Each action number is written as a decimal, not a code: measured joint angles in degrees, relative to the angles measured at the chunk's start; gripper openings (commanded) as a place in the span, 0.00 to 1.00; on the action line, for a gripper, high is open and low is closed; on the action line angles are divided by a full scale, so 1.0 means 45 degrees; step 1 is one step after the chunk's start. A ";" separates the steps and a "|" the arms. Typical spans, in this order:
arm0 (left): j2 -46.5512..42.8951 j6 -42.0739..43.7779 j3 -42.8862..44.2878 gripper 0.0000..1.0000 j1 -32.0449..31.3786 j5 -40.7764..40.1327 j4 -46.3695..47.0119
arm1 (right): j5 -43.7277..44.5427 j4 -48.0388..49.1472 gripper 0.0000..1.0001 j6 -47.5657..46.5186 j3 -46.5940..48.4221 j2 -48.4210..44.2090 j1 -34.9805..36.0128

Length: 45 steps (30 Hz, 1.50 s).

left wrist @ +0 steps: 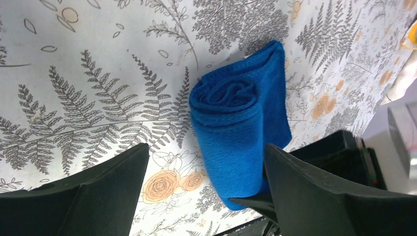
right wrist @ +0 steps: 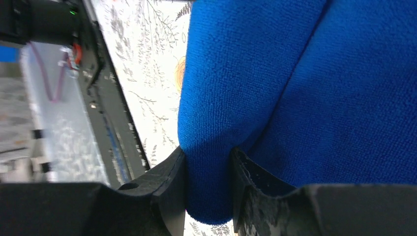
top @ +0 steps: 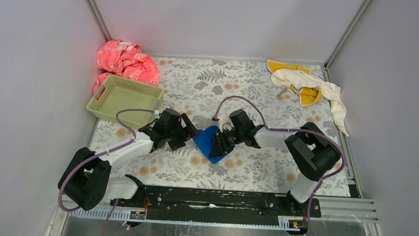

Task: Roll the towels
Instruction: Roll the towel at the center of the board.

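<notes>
At the middle of the table, my right pincer pinches a fold of the royal blue towel, which lies in a loose roll; my left pincer hangs spread just left of it. This roll looks nearly done. Next, I judge, comes my left pincer's grip on the blue towel and more work with both pincers, before the cream-white towel and yellow-orange towel heaped far right.

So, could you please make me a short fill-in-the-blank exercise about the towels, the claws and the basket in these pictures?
1. The right claw is shut on the blue towel, which is already ___ up.
2. The left claw is ___ and holds nothing.
3. The basket stands on the table's ___ side, beside the pink cloth.
4. The white towel lies across the yellow towel in the far ___ corner.
Missing words: rolled, open, left, right.
</notes>
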 measured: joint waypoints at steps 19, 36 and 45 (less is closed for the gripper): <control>0.2977 0.0010 0.1103 0.74 -0.0520 0.0461 0.0797 | -0.2939 0.2234 0.54 0.3099 -0.0544 0.1545 -0.1637; 0.3050 -0.0049 0.0860 0.72 -0.0670 0.0330 0.1569 | 0.7893 -0.3133 0.74 -0.0636 0.0597 -0.3609 0.2671; 0.3050 -0.0058 0.0860 0.72 -0.0670 0.0325 0.1569 | 1.1429 -0.3541 0.73 -0.1991 0.1205 -0.2234 0.5158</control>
